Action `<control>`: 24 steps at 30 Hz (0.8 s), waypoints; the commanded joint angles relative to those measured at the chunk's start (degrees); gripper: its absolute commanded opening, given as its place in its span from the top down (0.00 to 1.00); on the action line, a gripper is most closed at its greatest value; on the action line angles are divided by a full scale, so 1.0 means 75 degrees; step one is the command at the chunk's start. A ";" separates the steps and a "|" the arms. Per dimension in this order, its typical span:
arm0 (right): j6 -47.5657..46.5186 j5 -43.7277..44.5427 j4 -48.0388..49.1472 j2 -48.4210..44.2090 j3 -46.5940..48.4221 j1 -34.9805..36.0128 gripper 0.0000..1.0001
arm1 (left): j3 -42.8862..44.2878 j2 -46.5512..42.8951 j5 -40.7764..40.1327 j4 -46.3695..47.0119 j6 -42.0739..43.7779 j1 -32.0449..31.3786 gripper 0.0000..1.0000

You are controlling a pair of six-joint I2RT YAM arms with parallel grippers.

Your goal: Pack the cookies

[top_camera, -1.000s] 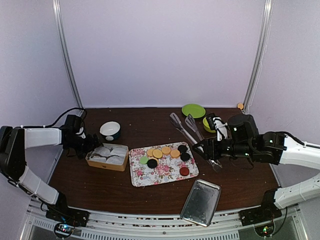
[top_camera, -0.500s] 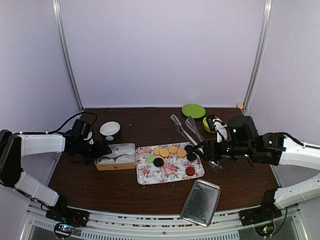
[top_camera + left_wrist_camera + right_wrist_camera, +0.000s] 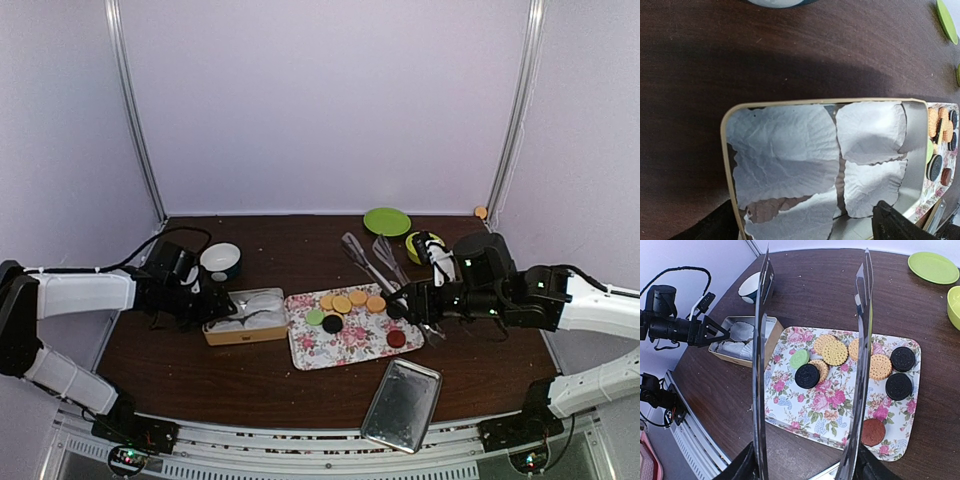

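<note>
Evidently packing has not begun: the cookies all lie on the floral tray, five orange, three black, one green, one dark red. The right gripper clenches spread tongs above them and must next pinch one; the left gripper straddles the tin of four paper cups, grasp unclear

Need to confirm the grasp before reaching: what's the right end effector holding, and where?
The tongs, gripped at their handle end; blades apart, pointing toward the tray.
</note>
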 commanded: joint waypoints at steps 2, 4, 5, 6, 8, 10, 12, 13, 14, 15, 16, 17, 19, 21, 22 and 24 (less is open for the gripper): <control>0.0001 0.0342 -0.0145 -0.0245 0.0040 0.0040 0.43 | 0.0293 -0.0789 -0.0299 -0.0401 0.0187 -0.0065 0.05; -0.0079 0.0440 -0.0271 -0.0288 0.0113 0.0046 0.43 | 0.0446 -0.1237 -0.0631 -0.0927 0.0317 -0.0065 0.04; -0.0123 0.0495 -0.0347 -0.0302 0.0175 0.0041 0.43 | 0.0570 -0.1475 -0.0839 -0.1203 0.0404 -0.0057 0.04; -0.0212 0.0542 -0.0417 -0.0323 0.0229 0.0048 0.42 | 0.0726 -0.1731 -0.1093 -0.1490 0.0513 -0.0060 0.03; -0.0360 0.0657 -0.0577 -0.0342 0.0402 0.0047 0.42 | 0.1093 -0.2229 -0.1638 -0.1912 0.0761 -0.0054 0.03; -0.0511 0.0773 -0.0807 -0.0349 0.0633 0.0041 0.42 | 0.1630 -0.2606 -0.2129 -0.2218 0.1128 -0.0044 0.03; -0.0637 0.0894 -0.0978 -0.0343 0.0786 0.0039 0.42 | 0.2317 -0.2771 -0.2569 -0.2431 0.1603 -0.0045 0.03; -0.0675 0.0934 -0.1047 -0.0352 0.0839 0.0037 0.42 | 0.2685 -0.2789 -0.2739 -0.2451 0.1843 -0.0043 0.03; -0.0725 0.0963 -0.1057 -0.0378 0.0869 0.0038 0.42 | 0.3034 -0.2771 -0.2905 -0.2418 0.2100 -0.0050 0.03; -0.0771 0.0963 -0.1042 -0.0387 0.0873 0.0038 0.42 | 0.3344 -0.2732 -0.3026 -0.2351 0.2342 -0.0049 0.03; -0.0819 0.0979 -0.1044 -0.0389 0.0878 0.0043 0.42 | 0.3613 -0.2692 -0.3094 -0.2180 0.2719 -0.0045 0.03; -0.0837 0.1009 -0.1055 -0.0390 0.0881 0.0041 0.42 | 0.3811 -0.2649 -0.3109 -0.1951 0.2996 -0.0043 0.03; -0.0823 0.1079 -0.1082 -0.0366 0.0864 0.0042 0.43 | 0.4037 -0.2553 -0.2941 -0.1381 0.3523 -0.0050 0.02; -0.0815 0.1071 -0.1004 -0.0344 0.0763 0.0044 0.43 | 0.3905 -0.2496 -0.2789 -0.0729 0.3988 -0.0053 0.02; -0.0795 0.1037 -0.0963 -0.0328 0.0716 0.0047 0.43 | 0.3752 -0.2501 -0.2796 -0.0393 0.4156 -0.0048 0.02; -0.0821 0.0834 -0.1081 -0.0190 0.0761 0.0048 0.42 | 0.3331 -0.2542 -0.2928 0.0171 0.4446 -0.0048 0.02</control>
